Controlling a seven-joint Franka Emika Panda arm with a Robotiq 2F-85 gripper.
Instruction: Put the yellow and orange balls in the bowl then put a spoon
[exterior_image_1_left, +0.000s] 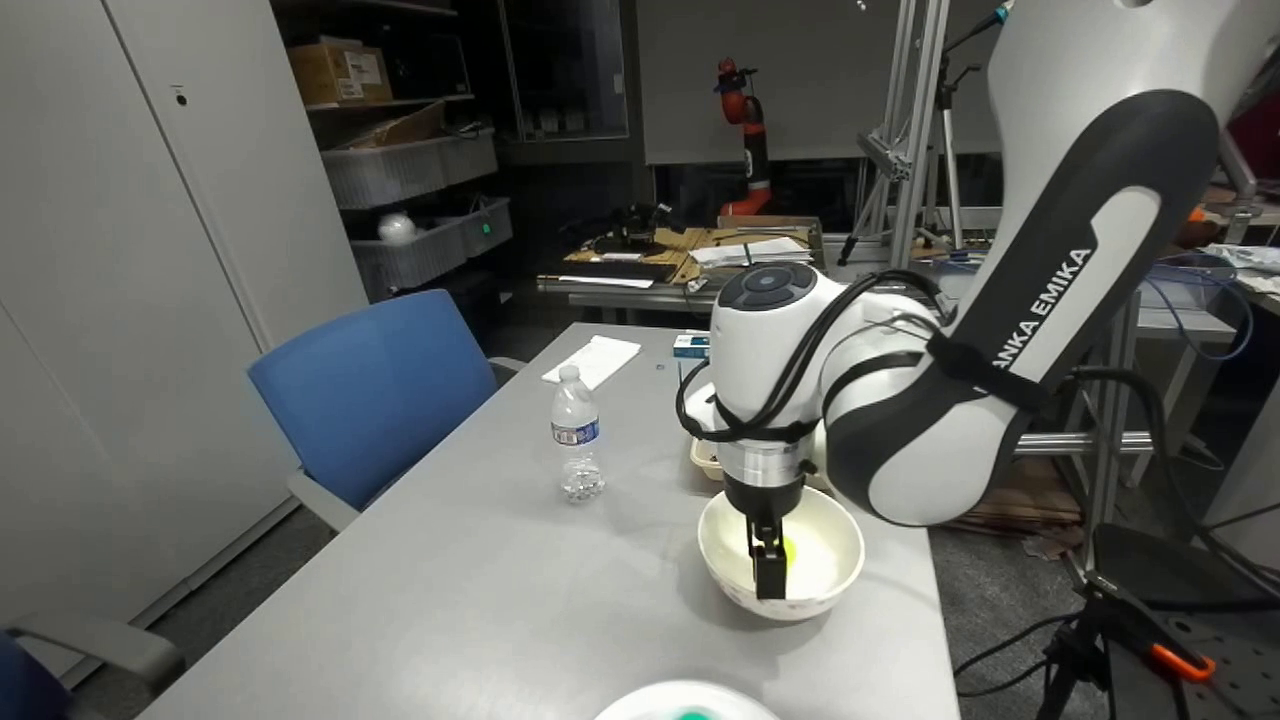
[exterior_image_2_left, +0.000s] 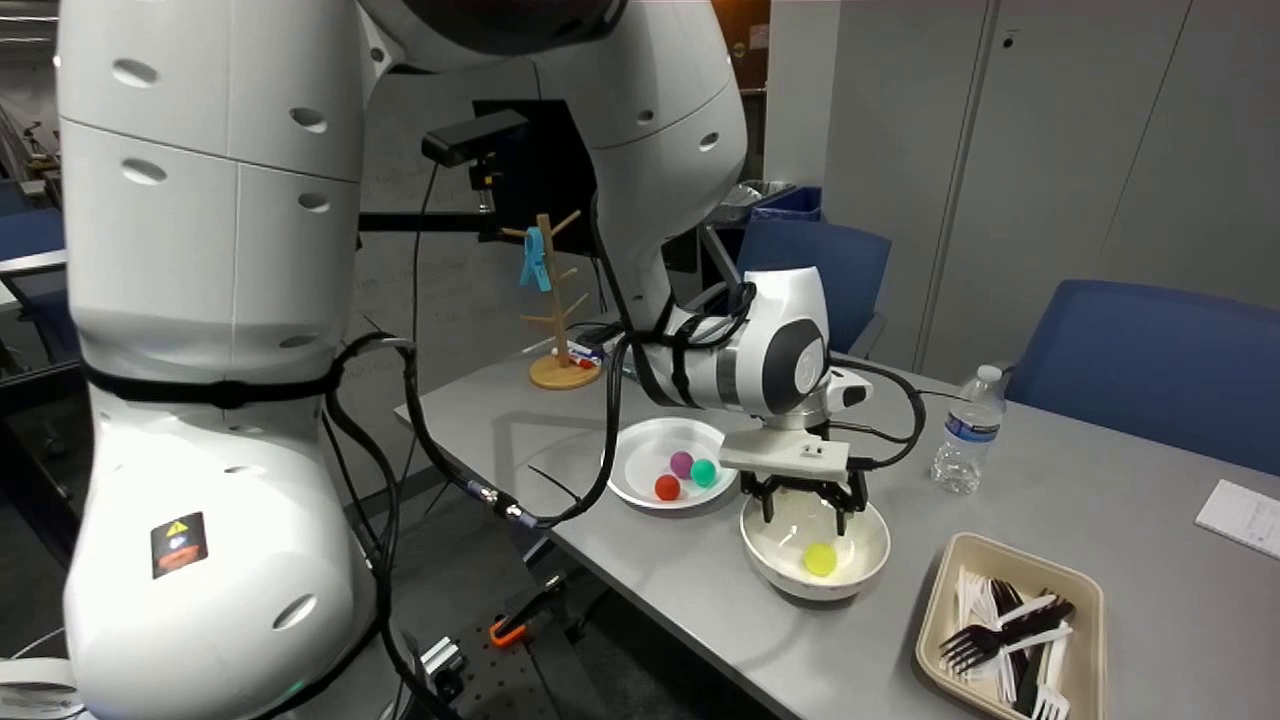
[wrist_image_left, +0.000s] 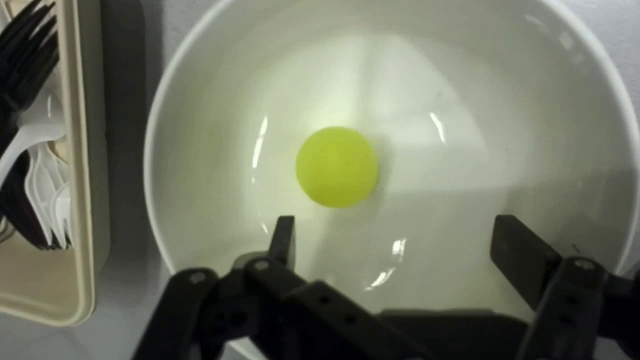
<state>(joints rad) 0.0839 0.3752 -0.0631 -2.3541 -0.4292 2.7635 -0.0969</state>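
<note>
Jaws, wrist view: wide apart, nothing held, over or inside the white bowl (wrist_image_left: 215, 150), presumably to leave the yellow ball (wrist_image_left: 337, 167) there; ball smooth, matte, on the bowl's glossy bottom. In an exterior view: orange-red ball (exterior_image_2_left: 667, 487), on a shallow plate (exterior_image_2_left: 640, 450) left of the bowl, likely awaiting transfer; to the right, rectangular beige tray (exterior_image_2_left: 1088, 640) with plastic cutlery (exterior_image_2_left: 1005, 638), probable source of the spoon. In an exterior view: clear bottle (exterior_image_1_left: 577, 432), upright on the grey bench (exterior_image_1_left: 450, 600).
</note>
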